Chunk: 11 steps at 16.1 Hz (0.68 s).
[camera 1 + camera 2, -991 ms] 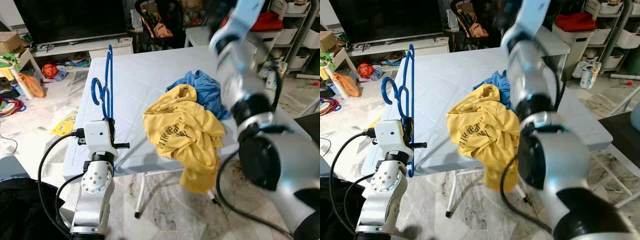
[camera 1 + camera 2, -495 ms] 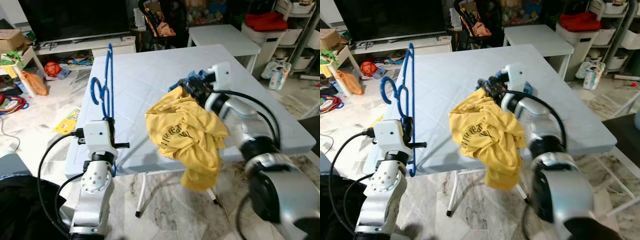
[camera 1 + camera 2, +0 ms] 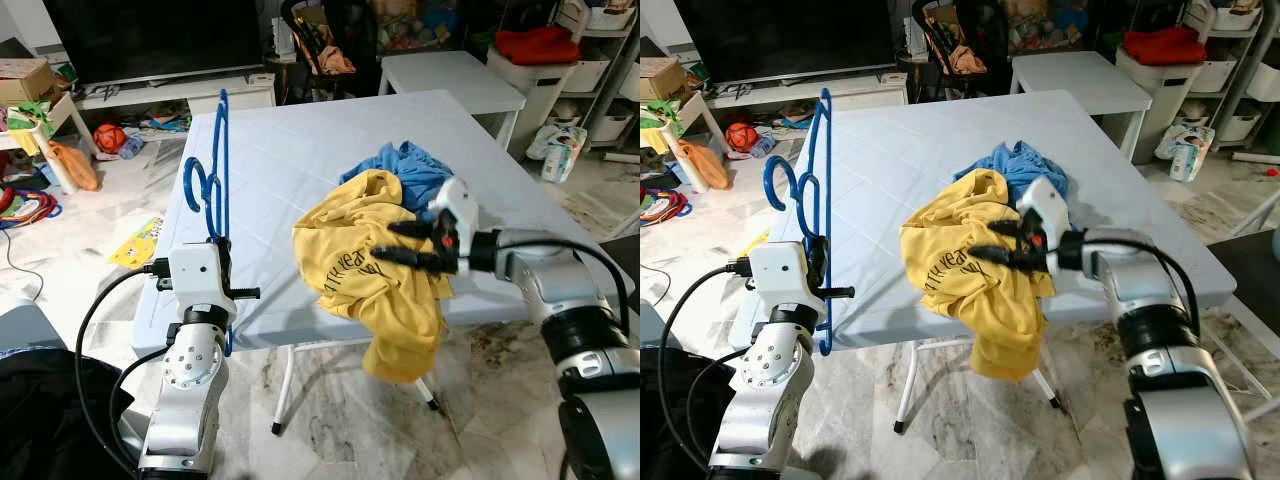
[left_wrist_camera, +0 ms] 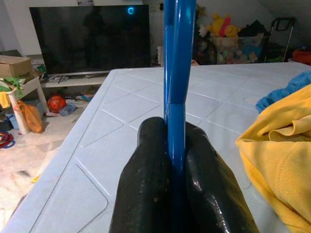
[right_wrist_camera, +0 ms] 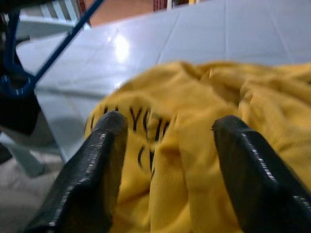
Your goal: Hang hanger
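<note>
At the desk's [image 3: 290, 150] left edge, the left gripper [image 3: 217, 262] clamps an upright blue hanger [image 3: 213, 170]. The right gripper [image 3: 408, 245], fingers spread wide, points at the yellow shirt [image 3: 372, 262] on the desk's near edge.

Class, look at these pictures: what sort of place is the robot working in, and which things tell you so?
Most likely a home living room: a large television on a low stand, toys and clutter on the floor, and shirts heaped on a white folding table.
</note>
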Tool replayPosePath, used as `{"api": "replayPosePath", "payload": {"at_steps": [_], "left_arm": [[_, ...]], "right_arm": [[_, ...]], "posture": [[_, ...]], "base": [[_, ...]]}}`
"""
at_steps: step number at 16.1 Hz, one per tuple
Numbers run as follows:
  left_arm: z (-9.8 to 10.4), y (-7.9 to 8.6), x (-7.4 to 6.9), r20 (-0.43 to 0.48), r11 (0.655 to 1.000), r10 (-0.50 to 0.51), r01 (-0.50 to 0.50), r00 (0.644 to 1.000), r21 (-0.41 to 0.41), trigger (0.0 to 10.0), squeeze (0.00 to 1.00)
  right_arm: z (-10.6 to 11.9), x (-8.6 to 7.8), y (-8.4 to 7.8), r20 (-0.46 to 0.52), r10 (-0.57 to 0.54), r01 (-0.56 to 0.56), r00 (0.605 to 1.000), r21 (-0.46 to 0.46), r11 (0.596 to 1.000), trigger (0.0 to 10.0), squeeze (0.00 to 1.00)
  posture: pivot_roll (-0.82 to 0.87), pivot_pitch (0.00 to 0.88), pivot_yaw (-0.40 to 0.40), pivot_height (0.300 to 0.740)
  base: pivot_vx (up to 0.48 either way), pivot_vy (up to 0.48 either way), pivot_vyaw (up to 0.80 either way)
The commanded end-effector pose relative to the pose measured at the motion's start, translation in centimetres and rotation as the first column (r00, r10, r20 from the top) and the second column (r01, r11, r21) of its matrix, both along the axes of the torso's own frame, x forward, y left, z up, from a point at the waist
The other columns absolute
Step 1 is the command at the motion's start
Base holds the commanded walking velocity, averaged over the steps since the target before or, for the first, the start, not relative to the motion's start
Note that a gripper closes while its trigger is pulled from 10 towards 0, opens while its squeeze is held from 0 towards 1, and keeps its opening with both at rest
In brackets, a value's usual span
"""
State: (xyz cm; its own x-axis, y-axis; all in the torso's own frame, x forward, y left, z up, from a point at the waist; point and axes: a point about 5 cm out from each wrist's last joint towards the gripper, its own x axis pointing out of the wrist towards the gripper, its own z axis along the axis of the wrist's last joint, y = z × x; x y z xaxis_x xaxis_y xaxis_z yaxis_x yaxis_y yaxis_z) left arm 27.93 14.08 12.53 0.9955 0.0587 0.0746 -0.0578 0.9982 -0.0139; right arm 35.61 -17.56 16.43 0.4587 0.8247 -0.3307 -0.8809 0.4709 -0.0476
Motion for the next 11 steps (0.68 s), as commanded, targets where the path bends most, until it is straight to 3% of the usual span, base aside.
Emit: {"api": "replayPosePath", "payload": {"at_steps": [1,2,4,8,11], "left_arm": [[-1.0,0.4,-0.2,-0.051,1.0,0.009,-0.009,0.999,0.007,10.0,0.0],[-1.0,0.4,-0.2,-0.051,1.0,0.008,-0.008,0.999,0.006,10.0,0.0],[-1.0,0.3,-0.2,-0.052,1.0,0.006,-0.005,0.999,0.005,10.0,0.0],[-1.0,0.4,-0.3,-0.053,1.0,0.008,-0.007,0.999,0.009,10.0,0.0],[-1.0,0.4,-0.3,-0.052,1.0,0.006,-0.006,0.999,0.007,10.0,0.0]], "right_arm": [[0.2,-0.1,0.5,0.033,0.037,-0.035,0.999,-0.053,0.998,10.0,1.0],[0.1,-0.2,0.6,0.026,0.022,-0.021,0.999,-0.057,0.998,10.0,1.0],[-1.3,-0.4,1.3,0.069,0.023,-0.01,0.997,-0.185,0.983,10.0,1.0],[-2.9,-1.2,3.1,0.083,0.078,-0.053,0.994,-0.264,0.963,10.0,1.0],[-3.2,-0.2,3.8,0.162,-0.015,0.064,0.987,-0.307,0.95,10.0,1.0]], "posture": [[-0.08,0.0,0.04,0.74],[-0.08,0.0,0.04,0.74],[-0.08,0.0,0.04,0.74],[-0.07,0.0,0.042,0.74],[-0.07,0.0,0.039,0.74]], "base": [[0.0,0.0,0.0],[0.0,0.0,0.0],[0.0,0.0,0.0],[0.0,0.0,0.0],[0.0,0.0,0.0]]}}
